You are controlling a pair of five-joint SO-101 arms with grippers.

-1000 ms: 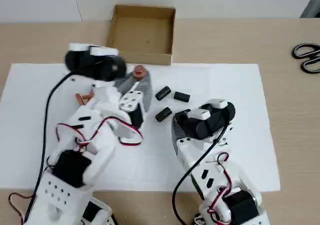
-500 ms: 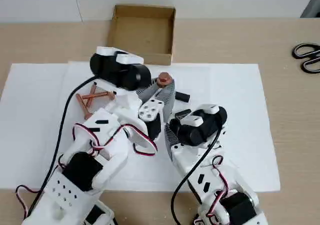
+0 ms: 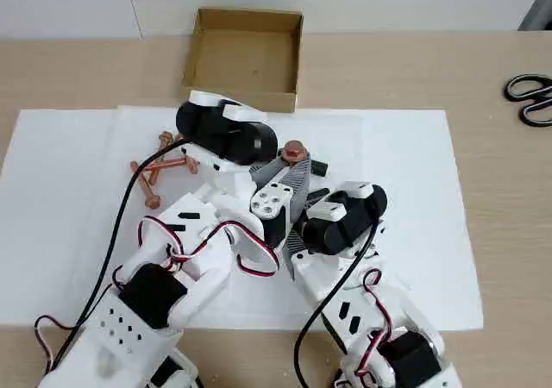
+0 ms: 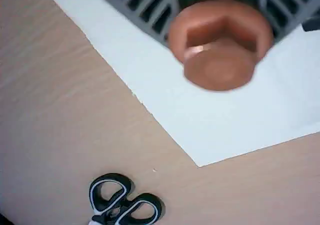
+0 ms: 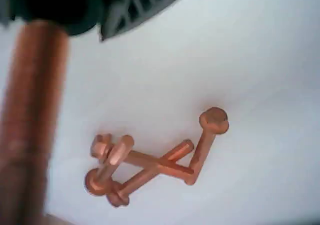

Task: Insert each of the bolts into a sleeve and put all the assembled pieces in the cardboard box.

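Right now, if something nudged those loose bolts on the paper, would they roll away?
Probably not far: the bolts lie crossed in a heap, and their wide heads would likely swing them round. They look rigid.

The left arm (image 3: 172,263) and right arm (image 3: 362,306) have white plastic shells with black motor blocks at the joints. 1 black cable (image 3: 122,215) and thin red and white wires (image 3: 259,265) run along each. The left gripper (image 3: 294,162) has grey slotted fingers (image 3: 276,174).
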